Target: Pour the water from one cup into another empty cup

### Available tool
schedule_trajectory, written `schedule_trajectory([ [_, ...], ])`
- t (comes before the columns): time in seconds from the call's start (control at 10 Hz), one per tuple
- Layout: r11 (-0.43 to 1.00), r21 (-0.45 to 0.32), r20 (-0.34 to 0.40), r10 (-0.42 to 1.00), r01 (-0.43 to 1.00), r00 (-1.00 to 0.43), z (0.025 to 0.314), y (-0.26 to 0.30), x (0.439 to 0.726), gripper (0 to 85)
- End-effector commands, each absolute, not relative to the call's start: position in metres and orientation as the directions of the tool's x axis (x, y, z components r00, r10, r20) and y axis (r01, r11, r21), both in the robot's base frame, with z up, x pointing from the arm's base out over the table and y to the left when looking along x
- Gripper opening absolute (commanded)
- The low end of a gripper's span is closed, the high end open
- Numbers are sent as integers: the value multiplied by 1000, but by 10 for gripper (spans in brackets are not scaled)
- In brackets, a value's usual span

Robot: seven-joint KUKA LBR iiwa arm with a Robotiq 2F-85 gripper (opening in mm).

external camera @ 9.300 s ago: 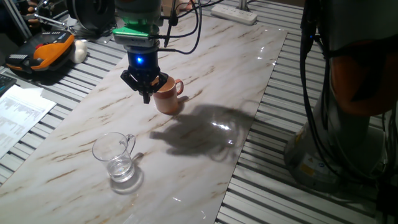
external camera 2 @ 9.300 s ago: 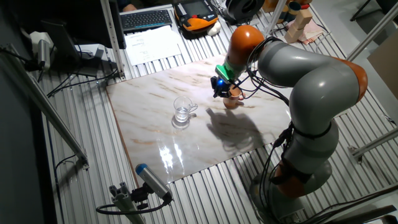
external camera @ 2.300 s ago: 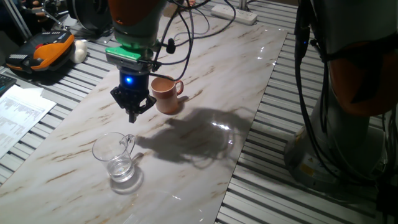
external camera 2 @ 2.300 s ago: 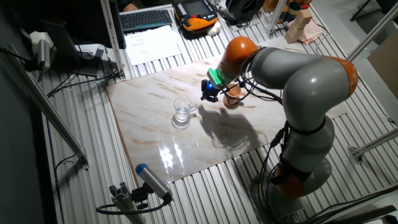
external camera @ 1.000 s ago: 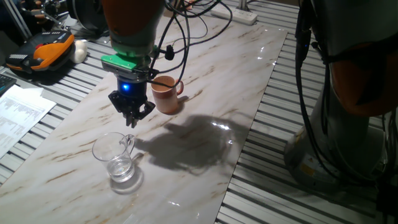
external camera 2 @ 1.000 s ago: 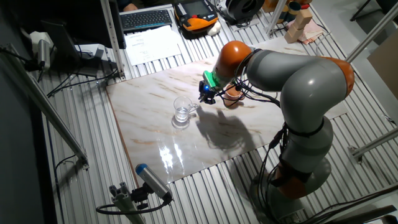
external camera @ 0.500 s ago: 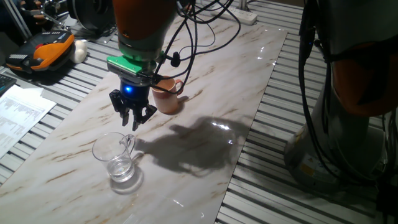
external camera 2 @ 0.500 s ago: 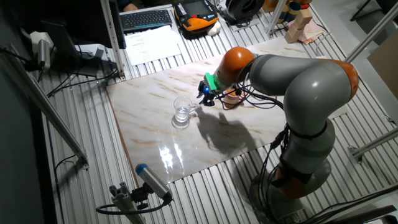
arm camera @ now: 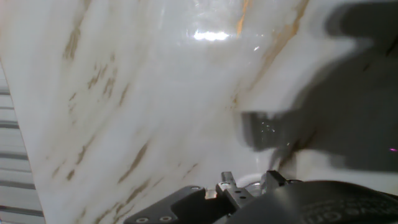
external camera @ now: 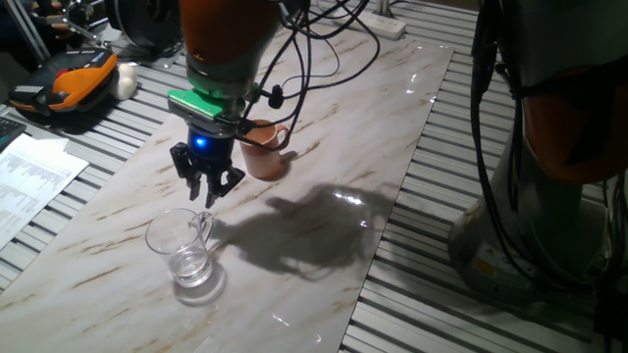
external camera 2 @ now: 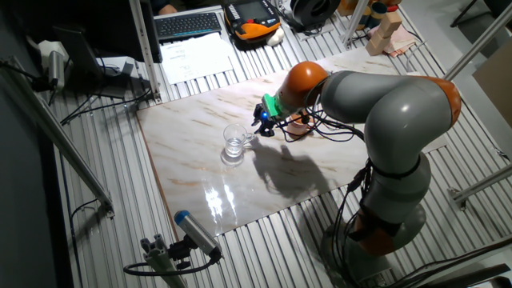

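Note:
The glass mug stands upright on the marble slab, its loop handle turned toward the arm, with a little water at its bottom. My gripper hangs just above and behind that handle, fingers spread open and holding nothing. The brown mug stands upright behind the gripper, partly covered by it. In the other fixed view the gripper sits between the glass mug and the brown mug. The hand view is blurred; the glass mug shows only as a faint shape low in the frame.
The slab lies on a slatted metal table. An orange-black tool and papers lie to the left, a power strip at the back. The arm's base stands to the right. A keyboard lies beyond the slab.
The gripper moved from beside the brown mug toward the glass mug, came lower, and its fingers spread apart. Both mugs stayed in place.

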State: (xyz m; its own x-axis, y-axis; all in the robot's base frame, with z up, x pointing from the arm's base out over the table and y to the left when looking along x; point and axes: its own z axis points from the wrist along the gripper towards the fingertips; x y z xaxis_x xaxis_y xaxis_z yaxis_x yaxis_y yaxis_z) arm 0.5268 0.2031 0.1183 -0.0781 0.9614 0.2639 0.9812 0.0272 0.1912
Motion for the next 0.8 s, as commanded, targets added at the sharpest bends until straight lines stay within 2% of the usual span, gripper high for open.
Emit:
schedule_trajectory([
  [0.0, 24, 187, 260, 963, 982, -74, 120, 204, 528, 170],
  [0.7, 26, 152, 236, 970, 988, -62, 119, 202, 539, 170],
])
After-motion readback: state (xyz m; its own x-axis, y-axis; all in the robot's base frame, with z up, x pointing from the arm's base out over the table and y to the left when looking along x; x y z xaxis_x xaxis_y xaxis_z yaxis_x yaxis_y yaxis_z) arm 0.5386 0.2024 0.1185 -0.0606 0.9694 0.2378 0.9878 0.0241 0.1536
